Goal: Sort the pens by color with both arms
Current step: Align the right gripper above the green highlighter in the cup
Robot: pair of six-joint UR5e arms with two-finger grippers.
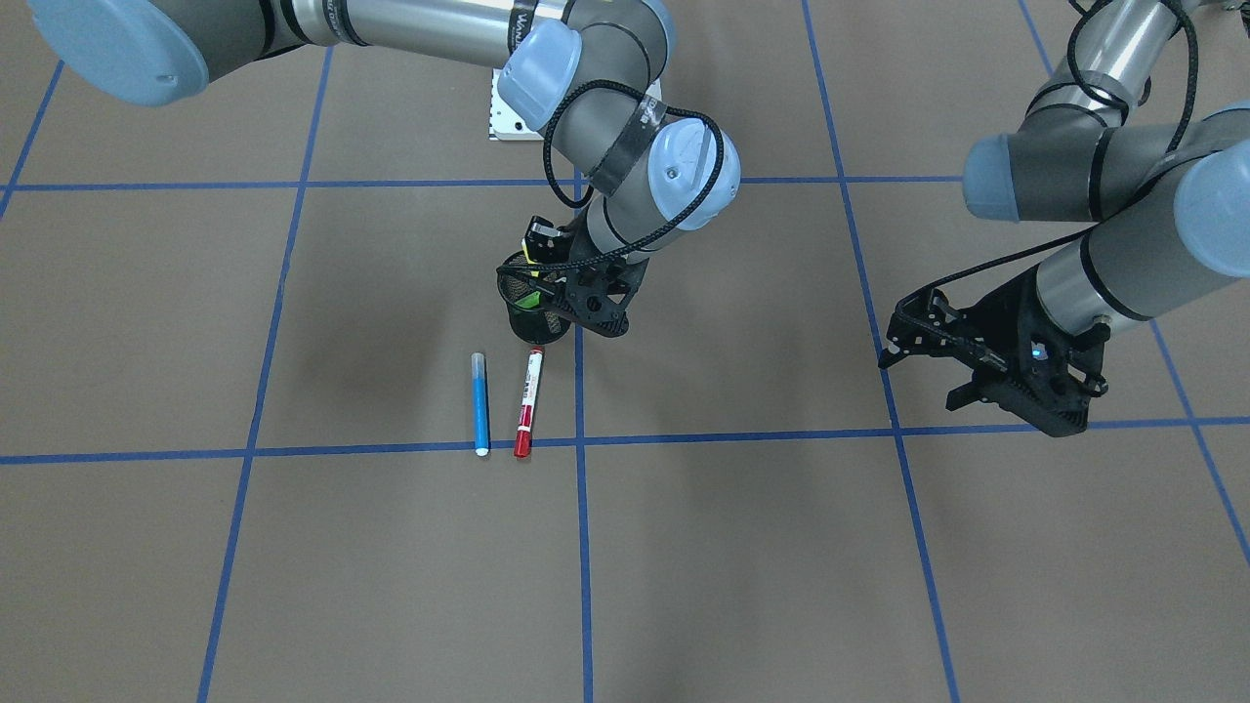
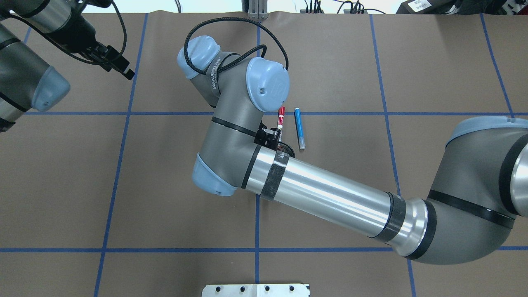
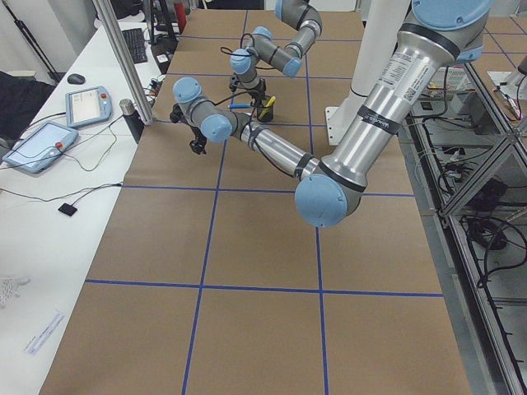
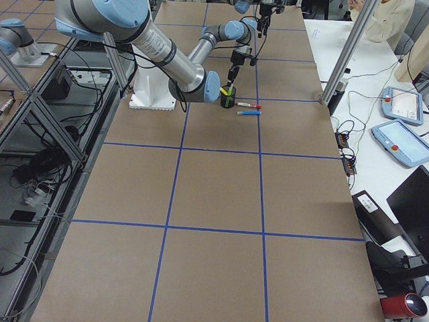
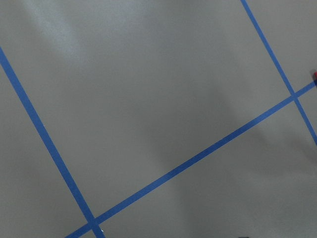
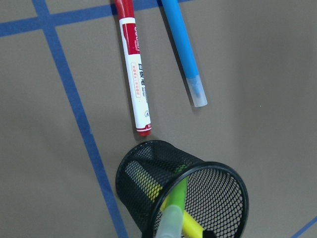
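Right hand point(image 1: 568, 296) over mesh cup point(image 1: 524, 320) mid-table, can't tell its grip. Lime green pen point(image 6: 174, 201) and yellow pen point(image 6: 192, 224) inside. Blue pen point(image 1: 479, 403) and red pen point(image 1: 527, 402) lie flat just beside the cup. Left hand point(image 1: 918, 379) hovers, fingers apart.

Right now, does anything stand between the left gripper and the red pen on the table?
Nothing lies on the table between the left gripper and the red pen. The right arm hangs over the mesh cup just beside it, though.
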